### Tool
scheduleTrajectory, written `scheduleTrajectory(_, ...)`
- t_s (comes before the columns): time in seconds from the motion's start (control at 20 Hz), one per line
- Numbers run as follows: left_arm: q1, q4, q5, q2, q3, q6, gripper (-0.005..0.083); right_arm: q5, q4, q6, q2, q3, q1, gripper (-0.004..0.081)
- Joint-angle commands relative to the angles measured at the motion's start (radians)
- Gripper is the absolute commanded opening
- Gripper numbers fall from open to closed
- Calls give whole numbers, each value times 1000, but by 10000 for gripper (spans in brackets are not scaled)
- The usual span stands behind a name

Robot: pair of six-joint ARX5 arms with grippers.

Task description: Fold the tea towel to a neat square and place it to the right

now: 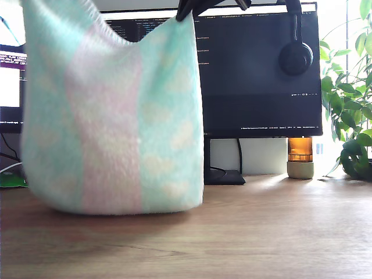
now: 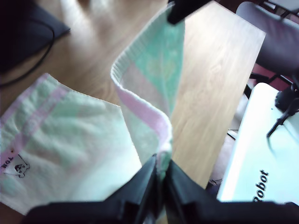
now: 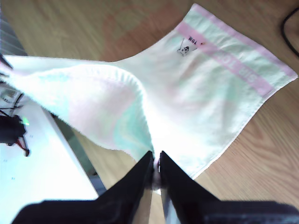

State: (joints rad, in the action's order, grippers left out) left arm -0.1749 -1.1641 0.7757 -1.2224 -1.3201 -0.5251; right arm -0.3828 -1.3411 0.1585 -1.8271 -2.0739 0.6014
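You see the tea towel [image 1: 113, 116] hanging in the air at the exterior view's left, in front of a monitor [image 1: 258, 70]. Its lower edge touches or nearly touches the wooden surface [image 1: 244, 232]; the pictures do not settle which. An arm's black gripper pinches the towel's upper corner at the top of the exterior view; the other upper corner runs out of frame.

My first gripper [image 2: 161, 175] has its fingers [image 2: 145, 179] closed tight on a hemmed edge of the towel, with cloth squeezed between them. My second gripper [image 3: 156, 175] is likewise clamped on a towel edge, with no gap visible beyond the cloth. Both wrist views show the part of the towel bearing the printed label lying flat on the surface below, while the gripped part rises away from it.

Judged from this, the task is at an early stage. The towel is picked up by two points and partly lifted, but no finished fold is visible. Remaining steps, as a judgement:

1. Bring the held edge over the part lying flat to make the fold.
2. Repeat until the shape is square.
3. Set the folded towel at the right.

A headset [image 1: 295, 55] hangs on the monitor, and a plant [image 1: 349, 104] stands at the exterior view's right, both well apart from the towel.
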Motion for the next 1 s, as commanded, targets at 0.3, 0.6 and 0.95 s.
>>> scheduleTrajectory(0.3, 0, 127, -32, 185, 241, 94, -23, 28, 233, -38, 314, 460, 19, -12)
scheduleTrajectory(0.6, -53, 121, -34, 265, 385, 212, -23, 27, 328, -108, 467, 768, 82, -12)
scheduleTrajectory(0.95, -164, -30, -44, 302, 392, 284, -23, 26, 298, -159, 565, 878, 147, -12)
